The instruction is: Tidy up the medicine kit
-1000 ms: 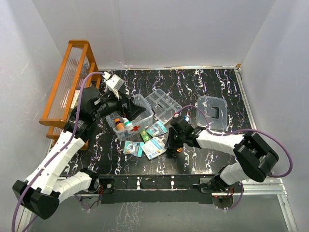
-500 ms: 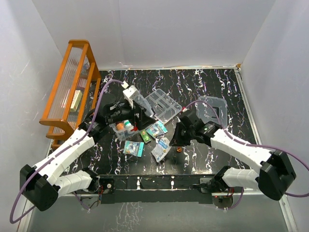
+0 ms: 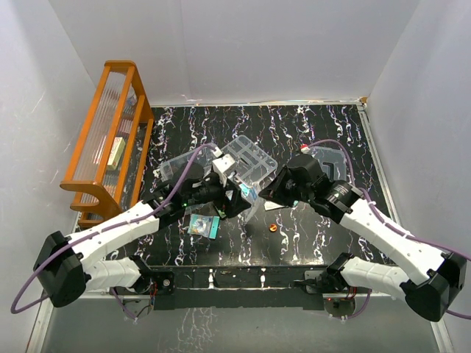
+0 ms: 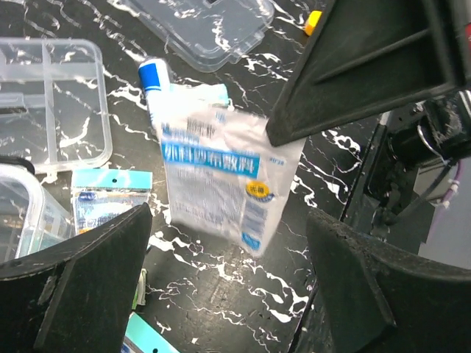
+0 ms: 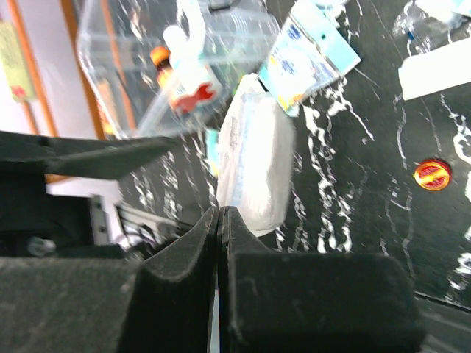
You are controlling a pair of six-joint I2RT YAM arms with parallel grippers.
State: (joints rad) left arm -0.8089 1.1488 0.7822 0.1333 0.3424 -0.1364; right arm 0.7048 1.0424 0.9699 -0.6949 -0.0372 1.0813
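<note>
The clear kit box [image 3: 175,165] stands left of centre; its red cross shows in the right wrist view [image 5: 193,94], with small bottles inside. The clear divided tray [image 3: 250,157] lies behind the grippers and shows in the left wrist view [image 4: 51,103]. The clear lid [image 3: 335,163] is partly hidden by the right arm. My right gripper [image 3: 267,193] is shut on a white packet with blue print [image 5: 254,158] and holds it above the table. My left gripper [image 3: 238,197] is open and empty, its fingers either side of the hanging packet [image 4: 224,176] without touching it.
The orange slatted rack [image 3: 110,136] stands at the far left. A teal packet [image 3: 202,226] and a small orange round thing [image 3: 274,227] lie near the front. More teal card packets [image 5: 313,62] and a blue-capped tube [image 4: 154,77] lie by the tray.
My right gripper has lifted the white packet off the table and carried it up and back. My left arm has swung from the box to the right, toward the packet.
</note>
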